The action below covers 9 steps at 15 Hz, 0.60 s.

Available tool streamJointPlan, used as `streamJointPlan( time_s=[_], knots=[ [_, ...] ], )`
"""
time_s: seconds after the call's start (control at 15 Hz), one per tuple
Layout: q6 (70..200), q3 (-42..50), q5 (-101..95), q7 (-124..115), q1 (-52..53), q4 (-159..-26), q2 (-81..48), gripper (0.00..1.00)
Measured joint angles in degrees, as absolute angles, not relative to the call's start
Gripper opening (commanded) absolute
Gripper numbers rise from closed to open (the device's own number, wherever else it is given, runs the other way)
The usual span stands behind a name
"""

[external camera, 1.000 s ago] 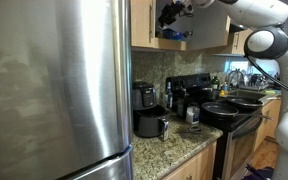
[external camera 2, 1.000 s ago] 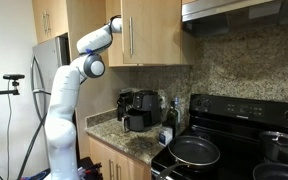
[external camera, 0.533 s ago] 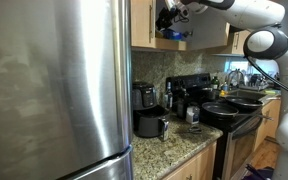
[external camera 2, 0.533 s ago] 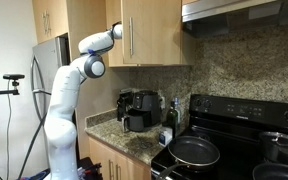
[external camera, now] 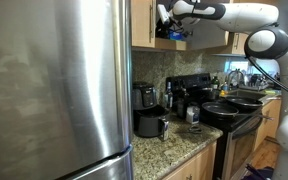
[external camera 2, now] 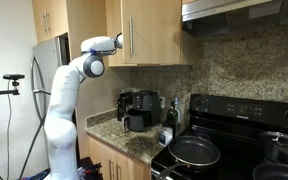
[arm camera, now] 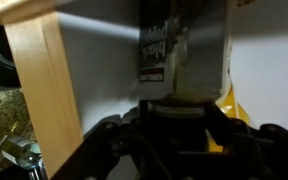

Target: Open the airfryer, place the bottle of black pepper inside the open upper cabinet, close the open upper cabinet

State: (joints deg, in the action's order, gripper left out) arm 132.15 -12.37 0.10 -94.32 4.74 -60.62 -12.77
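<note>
The gripper is inside the open cabinet, at the top of the frame in an exterior view. In the wrist view the pepper bottle sits centre frame just ahead of the gripper, left of a yellow item. I cannot tell whether the jaws clasp it. Best to seat its base flat on the shelf, open wide, then back straight out. The airfryer, lower centre, looks pulled open.
</note>
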Motion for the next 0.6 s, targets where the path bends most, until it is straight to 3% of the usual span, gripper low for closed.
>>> streamJointPlan(
  time_s=[0.2, 0.4, 0.6],
  knots=[
    [132.3, -12.3, -4.2, -97.1, 5.3, -61.0, -12.1, 0.99],
    [126.0, -12.1, -10.8, -101.3, 6.1, -60.9, -9.7, 1.00],
    [111.4, -9.8, -15.6, -104.5, 9.3, -60.4, -4.5, 1.00]
  ],
)
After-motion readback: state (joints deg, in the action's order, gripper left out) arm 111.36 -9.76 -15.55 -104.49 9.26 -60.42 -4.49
